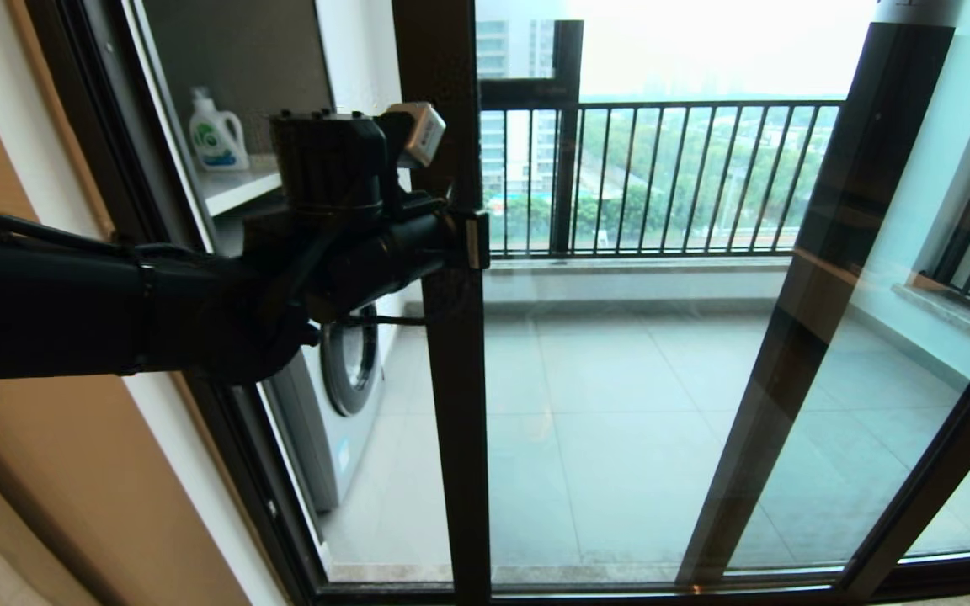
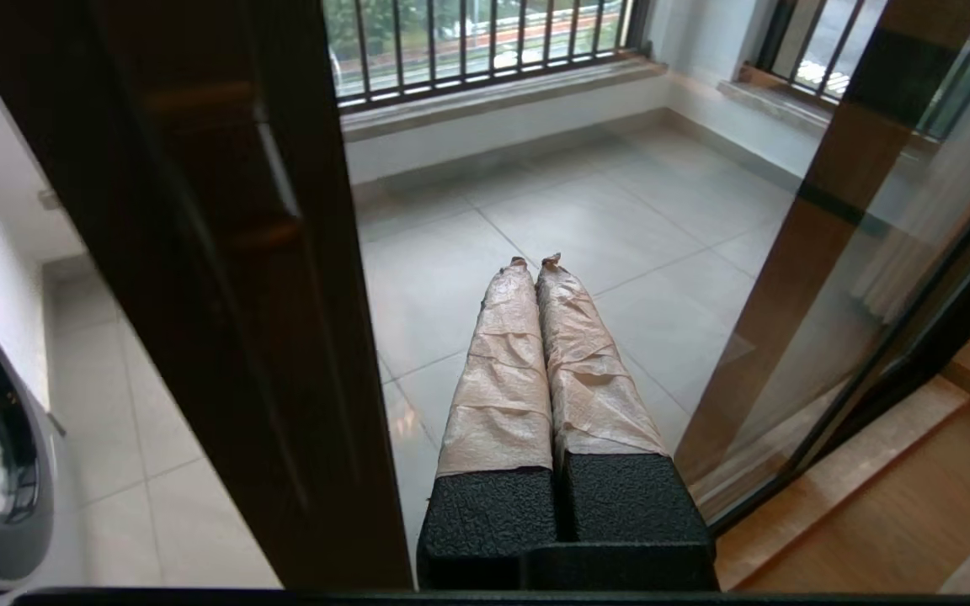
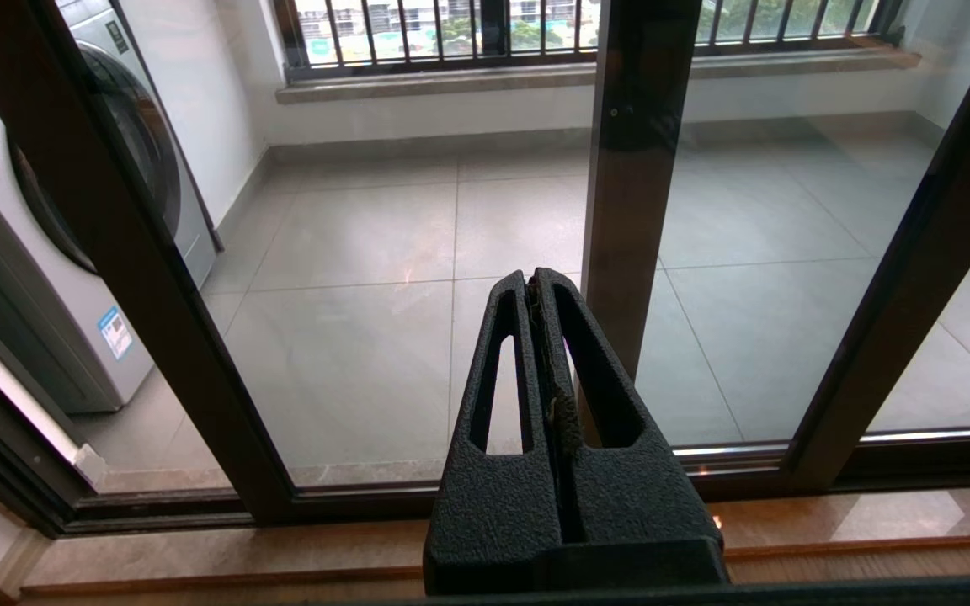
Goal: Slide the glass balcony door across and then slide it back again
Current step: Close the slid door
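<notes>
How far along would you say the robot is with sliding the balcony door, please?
Midway at best. The left claw, shut, presses against the balcony door upright, with a gap showing beside the washing machine. Which pass this is cannot be told. The right claw hangs shut near the floor track, idle.

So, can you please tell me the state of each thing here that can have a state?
Dark-framed glass balcony door: seemingly slid partly open.
Left gripper: shut, empty, beside the door's handle upright.
Right gripper: shut, empty.
White washing machine's round door: shut.
White detergent bottle: upright, capped.
</notes>
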Controlling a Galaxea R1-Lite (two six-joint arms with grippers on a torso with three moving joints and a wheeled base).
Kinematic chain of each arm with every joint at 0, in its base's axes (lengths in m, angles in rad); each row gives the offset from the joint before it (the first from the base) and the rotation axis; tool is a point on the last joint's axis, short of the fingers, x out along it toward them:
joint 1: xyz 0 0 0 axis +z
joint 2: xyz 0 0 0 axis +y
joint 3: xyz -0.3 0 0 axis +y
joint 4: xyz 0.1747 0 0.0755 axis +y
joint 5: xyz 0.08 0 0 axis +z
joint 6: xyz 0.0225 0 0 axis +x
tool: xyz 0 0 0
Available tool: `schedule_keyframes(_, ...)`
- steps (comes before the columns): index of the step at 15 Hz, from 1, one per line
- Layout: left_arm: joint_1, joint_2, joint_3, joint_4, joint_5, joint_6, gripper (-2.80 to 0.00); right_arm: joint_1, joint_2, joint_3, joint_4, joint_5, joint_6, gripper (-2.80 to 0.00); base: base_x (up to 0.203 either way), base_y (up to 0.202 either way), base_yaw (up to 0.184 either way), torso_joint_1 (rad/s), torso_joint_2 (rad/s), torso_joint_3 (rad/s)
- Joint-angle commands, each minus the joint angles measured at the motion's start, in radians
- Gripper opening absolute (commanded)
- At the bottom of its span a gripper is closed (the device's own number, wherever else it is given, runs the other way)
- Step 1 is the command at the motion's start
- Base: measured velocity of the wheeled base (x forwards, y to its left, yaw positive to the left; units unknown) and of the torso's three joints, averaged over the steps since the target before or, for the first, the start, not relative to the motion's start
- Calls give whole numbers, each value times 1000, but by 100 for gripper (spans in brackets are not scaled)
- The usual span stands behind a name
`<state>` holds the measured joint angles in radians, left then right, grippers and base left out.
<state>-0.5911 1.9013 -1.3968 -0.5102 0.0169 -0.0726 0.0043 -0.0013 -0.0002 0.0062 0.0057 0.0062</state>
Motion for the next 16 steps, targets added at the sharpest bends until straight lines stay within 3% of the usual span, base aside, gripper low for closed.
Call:
schedule_keyframes(1,-7,45,-37,-4,12,-3,-280,0,1,0,0,0,0,-280,0,0,0,0,0,0)
schedule_keyframes(3,-10,61,-62,-4,36,-3,-280,0,1,0,1,0,0,-280,0,0,0,0,0,0)
schedule_keyframes(6,-15,139,-165,-5,174,-1,-280,0,1,0,1,0,0,-280,0,0,0,0,0,0)
schedule_keyframes(7,-14,145,-175,-4,189,0,-280,-1,1,0,1,0,0,-280,0,0,0,0,0,0)
schedule_keyframes(13,-1,141,-167,-4,193,2,-280,0,1,0,0,0,0,-280,0,0,0,0,0,0)
schedule_keyframes(16,41,141,-150,-5,194,3,-280,0,1,0,0,0,0,-280,0,0,0,0,0,0)
